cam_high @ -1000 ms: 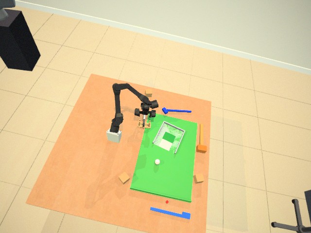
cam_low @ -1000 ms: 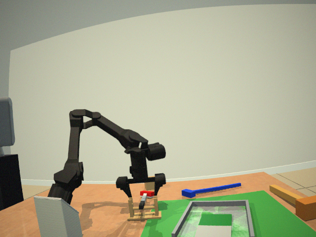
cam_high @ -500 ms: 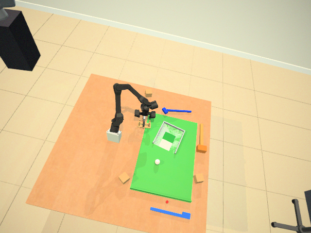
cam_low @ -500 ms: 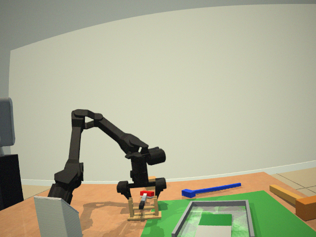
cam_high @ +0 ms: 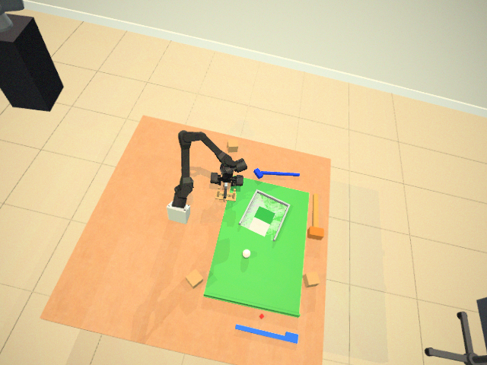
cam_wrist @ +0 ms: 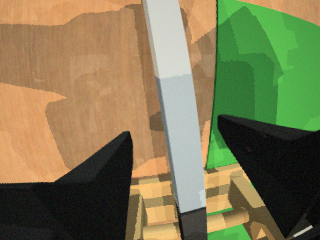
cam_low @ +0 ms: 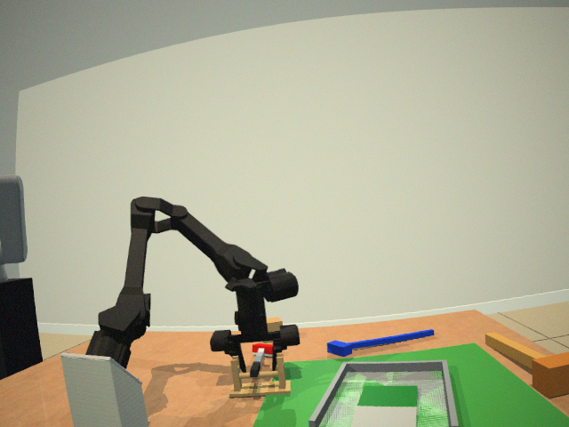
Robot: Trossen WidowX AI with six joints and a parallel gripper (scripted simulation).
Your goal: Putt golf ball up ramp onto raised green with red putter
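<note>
The red putter's head (cam_low: 262, 348) is beyond the gripper; its pale shaft (cam_wrist: 180, 115) (cam_high: 225, 184) ends in a black handle (cam_low: 254, 368) resting on the wooden stand (cam_high: 220, 199) (cam_low: 238, 393) (cam_wrist: 155, 231). My gripper (cam_high: 226, 190) (cam_low: 259, 369) (cam_wrist: 175, 129) points down, partly open, with its fingers on either side of the shaft and gaps on both sides. The white golf ball (cam_high: 246, 253) is on the green mat (cam_high: 271, 283), in front of the white ramp (cam_high: 259, 226) (cam_low: 386, 415). The dark green raised square (cam_high: 264, 214) (cam_low: 388, 396) is behind the ramp, within grey walls (cam_high: 246, 207) (cam_low: 397, 366).
A blue club (cam_high: 279, 172) (cam_low: 390, 339) lies behind the mat, an orange club (cam_high: 316, 232) (cam_low: 551, 374) beyond its right edge, and a lighter blue club (cam_high: 267, 333) beyond its near edge. Wooden blocks (cam_high: 232, 146) (cam_high: 194, 278) (cam_high: 311, 279) stand around. A small red marker (cam_high: 261, 315) is near the lighter blue club.
</note>
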